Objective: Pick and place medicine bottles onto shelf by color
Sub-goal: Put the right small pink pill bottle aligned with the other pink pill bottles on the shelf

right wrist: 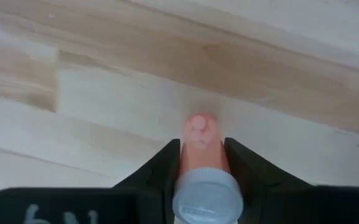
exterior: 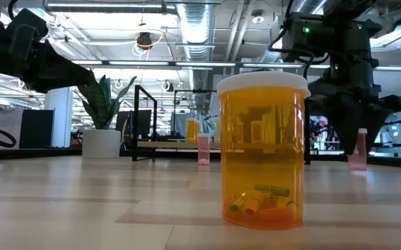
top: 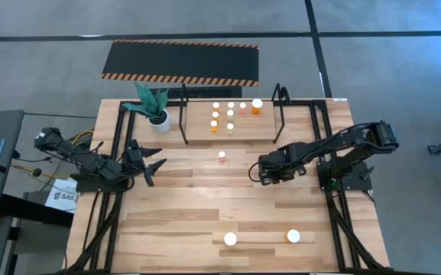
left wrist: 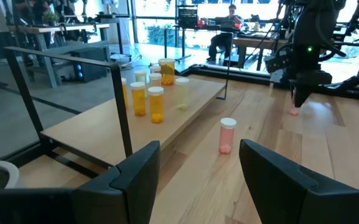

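A small pink medicine bottle (right wrist: 200, 138) with a white cap stands upright on the wooden table, with my right gripper (top: 255, 174) shut on it from above. The same bottle (exterior: 358, 158) shows below that gripper in the low view. A second pink bottle (top: 222, 156) stands alone on its base at mid-table. Several orange and pale bottles (top: 230, 116) stand on the shelf (top: 184, 122) at the far side. My left gripper (left wrist: 198, 168) waits open near the table's left edge, pointing across the table toward the right. My right gripper pinches the pink bottle's body just under its white cap (right wrist: 199, 163) between its two fingers (right wrist: 164, 168). The fingers point straight down. The bottle stays upright, its base (exterior: 358, 167) at the table top.
A white plant pot (top: 159, 119) stands at the shelf's left end. Two larger orange bottles (top: 230, 238) (top: 293, 236) stand near the table's front edge; one of them (exterior: 263, 149) fills the low view. A black hazard-striped mat (top: 180, 63) lies on the floor beyond the table.
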Tool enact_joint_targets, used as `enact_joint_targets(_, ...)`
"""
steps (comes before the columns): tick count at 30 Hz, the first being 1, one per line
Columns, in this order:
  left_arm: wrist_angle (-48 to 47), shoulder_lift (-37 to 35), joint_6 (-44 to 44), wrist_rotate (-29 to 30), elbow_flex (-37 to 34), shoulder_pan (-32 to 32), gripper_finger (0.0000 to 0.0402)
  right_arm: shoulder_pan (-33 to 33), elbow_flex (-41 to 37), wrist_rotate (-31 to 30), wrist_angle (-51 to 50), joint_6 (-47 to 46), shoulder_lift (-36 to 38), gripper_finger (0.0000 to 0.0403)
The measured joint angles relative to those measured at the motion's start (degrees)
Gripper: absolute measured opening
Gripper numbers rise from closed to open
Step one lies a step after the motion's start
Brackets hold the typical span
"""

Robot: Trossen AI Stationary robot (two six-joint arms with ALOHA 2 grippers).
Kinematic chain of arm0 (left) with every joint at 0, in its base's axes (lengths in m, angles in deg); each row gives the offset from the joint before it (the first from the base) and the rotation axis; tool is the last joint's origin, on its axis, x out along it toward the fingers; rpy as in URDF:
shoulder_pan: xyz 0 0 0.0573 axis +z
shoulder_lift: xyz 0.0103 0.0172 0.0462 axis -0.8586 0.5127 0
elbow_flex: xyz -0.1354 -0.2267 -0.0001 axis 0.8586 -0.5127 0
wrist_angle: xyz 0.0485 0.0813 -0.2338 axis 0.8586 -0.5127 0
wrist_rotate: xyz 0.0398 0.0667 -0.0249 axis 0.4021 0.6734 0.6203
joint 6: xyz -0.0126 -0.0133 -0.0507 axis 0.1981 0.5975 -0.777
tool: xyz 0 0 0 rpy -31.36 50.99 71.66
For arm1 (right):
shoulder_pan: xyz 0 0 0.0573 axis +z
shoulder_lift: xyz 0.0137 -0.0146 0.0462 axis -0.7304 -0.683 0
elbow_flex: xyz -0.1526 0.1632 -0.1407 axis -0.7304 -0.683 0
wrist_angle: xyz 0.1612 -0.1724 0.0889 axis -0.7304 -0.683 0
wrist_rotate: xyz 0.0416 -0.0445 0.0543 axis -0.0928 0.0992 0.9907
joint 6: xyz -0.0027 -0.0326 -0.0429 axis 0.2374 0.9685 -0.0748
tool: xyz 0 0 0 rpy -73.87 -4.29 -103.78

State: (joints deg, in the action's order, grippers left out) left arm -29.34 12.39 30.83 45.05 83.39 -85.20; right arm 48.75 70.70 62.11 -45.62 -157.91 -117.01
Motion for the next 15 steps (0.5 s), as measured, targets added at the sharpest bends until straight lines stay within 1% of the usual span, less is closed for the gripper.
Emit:
enact_joint_targets(3, 0.0, 0.0, 0.0, 0.0, 0.0, 0.0, 0.0208, -0.1, 1.5, 0.0, -1.1, 1.5, 0.0, 0.0134)
enact_joint_targets(7, 0.0, 0.0, 0.0, 0.0, 0.0, 0.0, 0.0208, -0.1, 3.9, -0.8, -1.6, 5.4, 0.0, 0.0121)
enact_joint_targets(9, 0.0, 0.0, 0.0, 0.0, 0.0, 0.0, 0.0208, -0.1, 5.1, -1.2, -1.6, 8.5, 0.0, 0.0113)
enact_joint_targets(11, 0.0, 0.0, 0.0, 0.0, 0.0, 0.0, 0.0208, -0.1, 6.3, -2.7, -1.6, 12.0, 0.0, 0.0109)
enact_joint_targets(15, 0.0, 0.0, 0.0, 0.0, 0.0, 0.0, 0.0208, -0.1, 8.5, -5.5, -2.4, 20.2, 0.0, 0.0114)
